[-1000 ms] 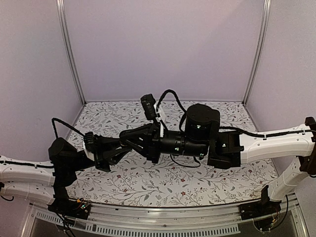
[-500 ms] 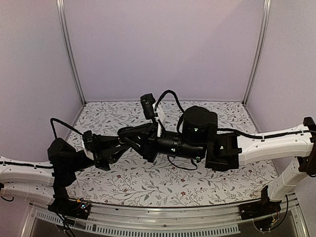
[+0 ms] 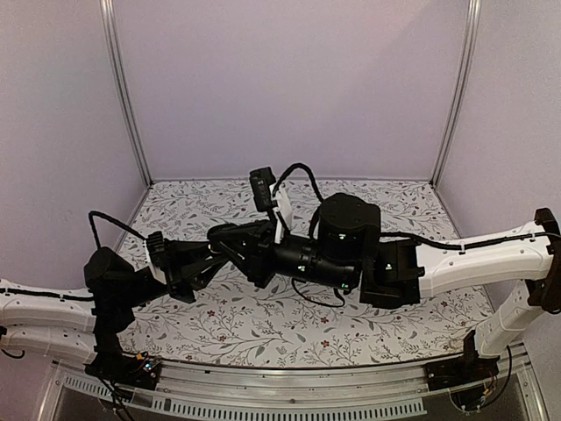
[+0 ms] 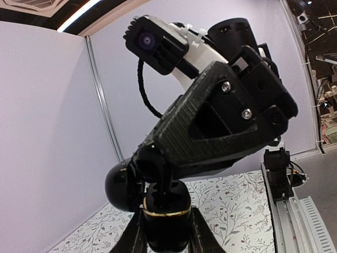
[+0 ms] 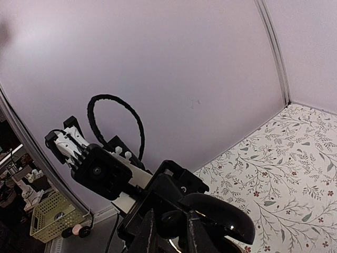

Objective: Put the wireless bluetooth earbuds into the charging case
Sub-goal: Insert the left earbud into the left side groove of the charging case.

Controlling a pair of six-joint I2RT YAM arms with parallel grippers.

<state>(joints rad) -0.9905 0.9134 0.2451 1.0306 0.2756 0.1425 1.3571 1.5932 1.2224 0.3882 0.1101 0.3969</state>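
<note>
Between left fingers (image 4: 204, 241), gold-rimmed charging case (image 4: 166, 221), hidden overhead

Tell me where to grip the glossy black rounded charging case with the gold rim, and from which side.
Grip the black charging case by its lower body's flanks, below the gold rim, coming from its base end, as the left gripper does. That leaves its top and what looks like the swung-aside lid free for the right gripper opposite.
</note>
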